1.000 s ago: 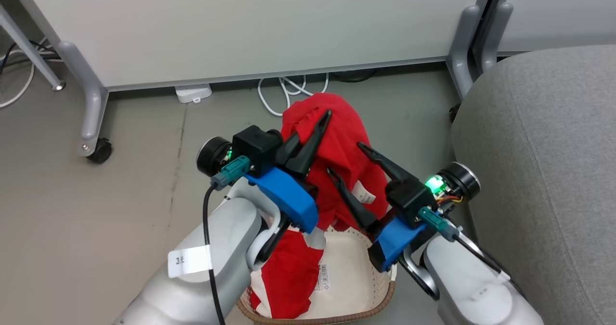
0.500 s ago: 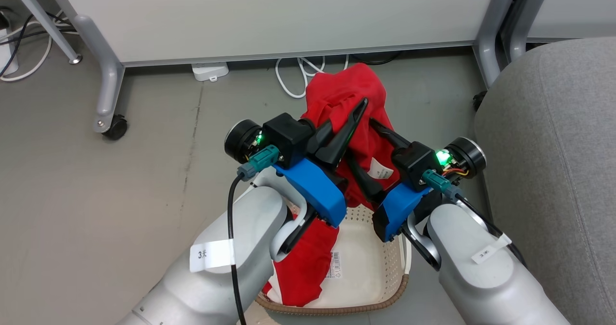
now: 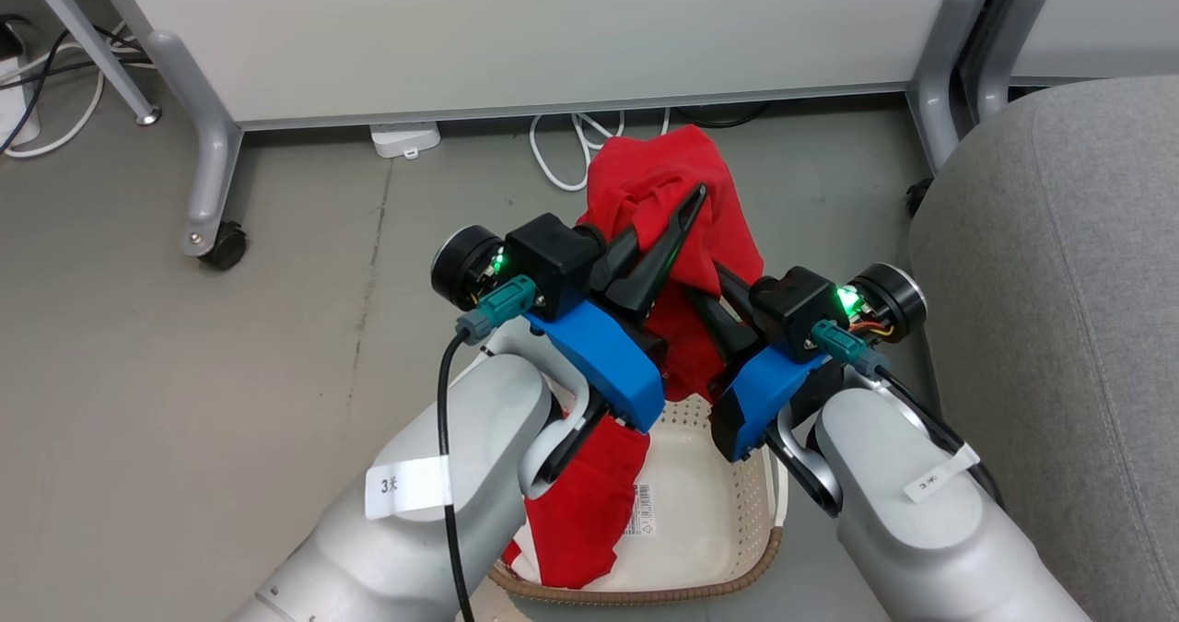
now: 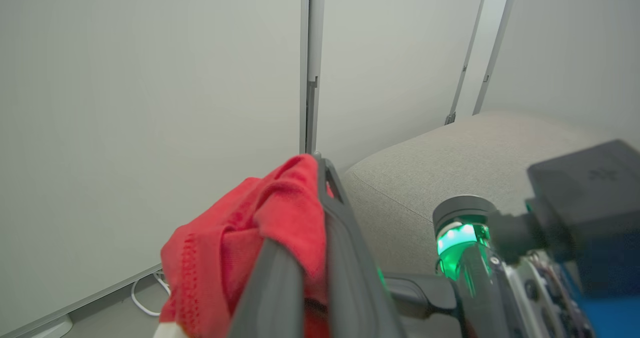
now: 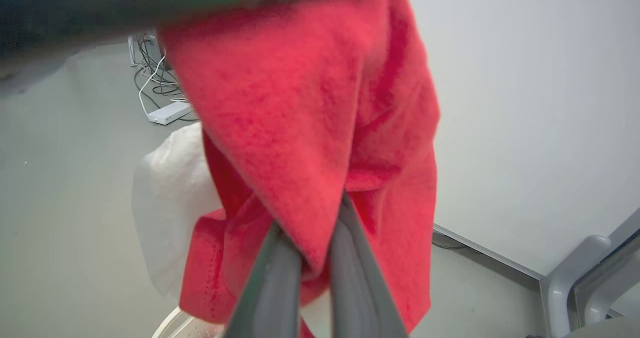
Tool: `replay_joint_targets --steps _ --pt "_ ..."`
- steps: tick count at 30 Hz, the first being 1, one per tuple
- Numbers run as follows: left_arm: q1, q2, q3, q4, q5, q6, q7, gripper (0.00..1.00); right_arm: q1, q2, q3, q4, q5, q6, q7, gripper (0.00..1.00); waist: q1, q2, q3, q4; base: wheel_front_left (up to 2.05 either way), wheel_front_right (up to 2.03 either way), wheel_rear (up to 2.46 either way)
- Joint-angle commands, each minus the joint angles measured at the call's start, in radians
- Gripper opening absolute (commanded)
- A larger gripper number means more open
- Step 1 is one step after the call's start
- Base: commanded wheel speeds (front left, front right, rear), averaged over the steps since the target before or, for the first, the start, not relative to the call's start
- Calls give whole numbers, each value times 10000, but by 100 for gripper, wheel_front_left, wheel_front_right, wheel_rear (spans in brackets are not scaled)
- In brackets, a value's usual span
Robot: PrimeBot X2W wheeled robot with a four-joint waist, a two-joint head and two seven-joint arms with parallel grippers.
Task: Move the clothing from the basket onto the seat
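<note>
Both grippers hold the red clothing [image 3: 672, 180] up above the basket [image 3: 645, 592]. My left gripper [image 3: 691, 203] is shut on the garment's top fold; in the left wrist view the clothing [image 4: 240, 238] drapes over the left gripper's [image 4: 310, 198] fingers. My right gripper [image 3: 709, 286] is shut on the cloth lower down, its tips buried in it; in the right wrist view the right gripper [image 5: 310, 218] pinches the clothing [image 5: 310, 102]. The garment's lower part [image 3: 580, 511] hangs into the basket. The grey seat [image 3: 1059, 281] lies at the right.
A white partition stands behind, on grey legs [image 3: 207, 115] with a caster [image 3: 221, 244]; another leg [image 3: 939, 88] stands beside the seat. White cables [image 3: 562, 157] and a white box [image 3: 403, 138] lie on the grey floor [image 3: 184, 373].
The camera shifted early on. My right gripper's fingers have shut on the red clothing, and the cloth now hides the white label. My left gripper keeps its hold.
</note>
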Motion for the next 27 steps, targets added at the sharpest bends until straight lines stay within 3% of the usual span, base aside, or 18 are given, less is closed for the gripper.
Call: replay_joint_targets --steps 1,6,7,8,9,20,27 --pt "3 1 62 45 95 -53 -50 0 -33 8 29 -69 59 1 -35 0 0 0 -2 -10 0 0 0" --pt "56 4 48 219 92 -56 -49 0 -25 8 30 -127 142 1 -35 0 0 0 3 -28 0 0 0" --pt "39 1 72 237 73 -58 -51 24 -20 8 29 -133 141 1 -35 0 0 0 4 -31 0 0 0" --pt "15 -2 91 263 107 -49 -51 95 -16 9 30 -138 140 1 -35 0 0 0 8 -34 0 0 0" --pt "2 -5 110 276 144 -19 -51 100 -11 9 29 -141 148 1 -35 0 0 0 12 -36 0 0 0" --pt "58 -5 202 471 325 -23 -51 100 20 9 -4 -188 254 1 -35 0 0 0 42 -47 0 0 0" --pt "217 0 242 414 456 -23 -51 100 -47 6 -574 -258 231 1 -35 0 0 0 119 -62 0 0 0"
